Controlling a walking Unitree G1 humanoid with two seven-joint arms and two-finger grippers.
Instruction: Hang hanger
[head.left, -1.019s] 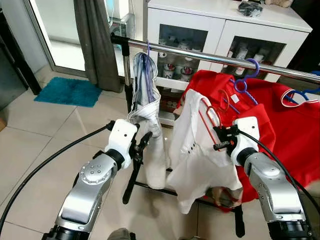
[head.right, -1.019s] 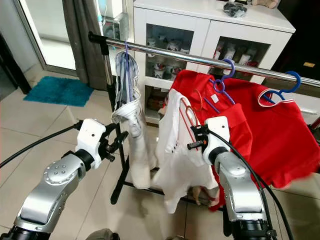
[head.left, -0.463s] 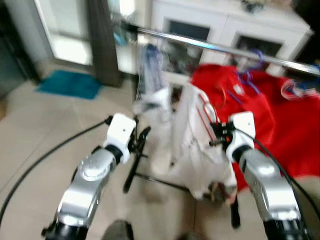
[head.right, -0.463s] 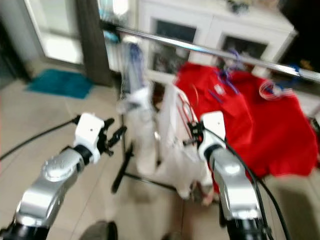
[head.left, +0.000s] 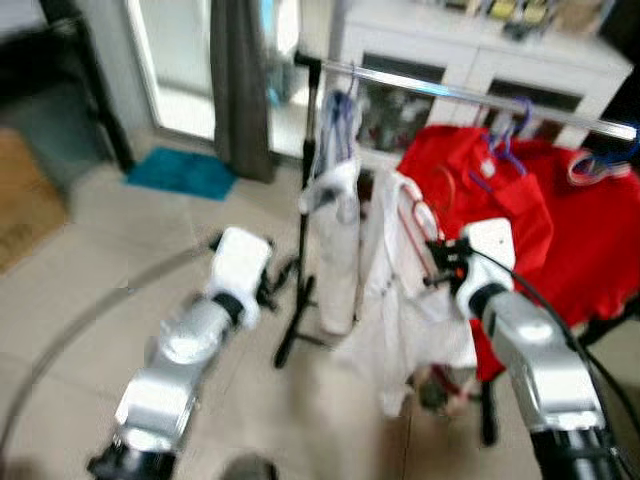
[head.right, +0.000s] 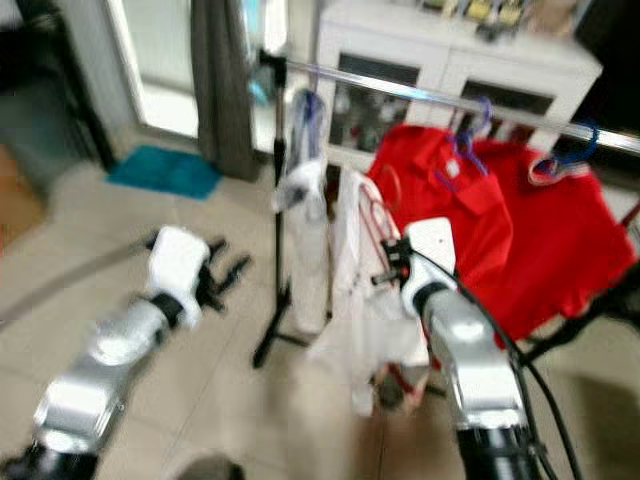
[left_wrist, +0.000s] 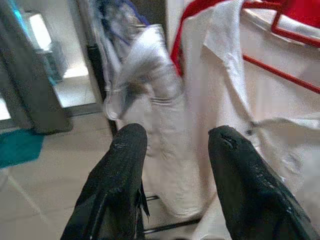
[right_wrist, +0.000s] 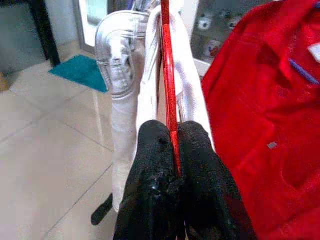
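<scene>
The red hanger carries a white shirt and stands in front of the steel rail, below it. My right gripper is shut on the hanger's thin red bar; the right wrist view shows both black fingers pinching it. The hanger's hook is off the rail. My left gripper is held out low to the left of the rack, open with nothing between its fingers. It faces the pale trousers and the white shirt.
Pale trousers hang by the rack's black post. Red shirts hang on purple and blue hangers at the rail's right. A white cabinet stands behind. A grey curtain, a teal mat and a brown box lie left.
The whole picture has shifted and blurred: the camera has moved back, so the rack looks farther off. The right gripper still holds the red hanger; the left stays open.
</scene>
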